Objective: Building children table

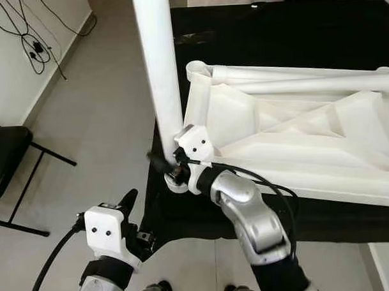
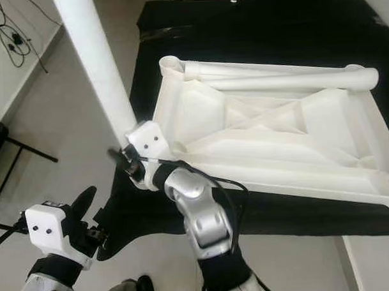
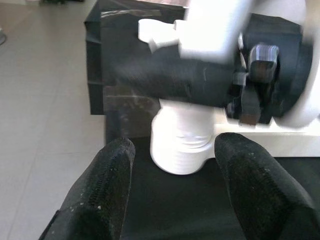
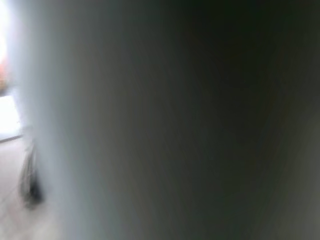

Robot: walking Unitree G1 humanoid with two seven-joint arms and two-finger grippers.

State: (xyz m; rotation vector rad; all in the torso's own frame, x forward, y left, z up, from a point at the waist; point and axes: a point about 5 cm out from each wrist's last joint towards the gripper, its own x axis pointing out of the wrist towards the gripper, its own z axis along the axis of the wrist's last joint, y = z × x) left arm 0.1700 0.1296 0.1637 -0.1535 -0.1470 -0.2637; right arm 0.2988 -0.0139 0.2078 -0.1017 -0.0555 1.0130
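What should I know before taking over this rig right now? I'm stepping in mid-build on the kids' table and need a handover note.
Right claw: clamped around the lower end of the upright white leg, right at the near-left corner socket of the upturned tabletop.
Left claw: open, holding nothing, low beside the black cloth, aimed at the leg's base.
Another white leg lies flat along the tabletop's far side.
Done: one leg stood in its corner; whether it is fully seated I cannot tell.
Left: probably secure this leg, then fit the lying one and any others.
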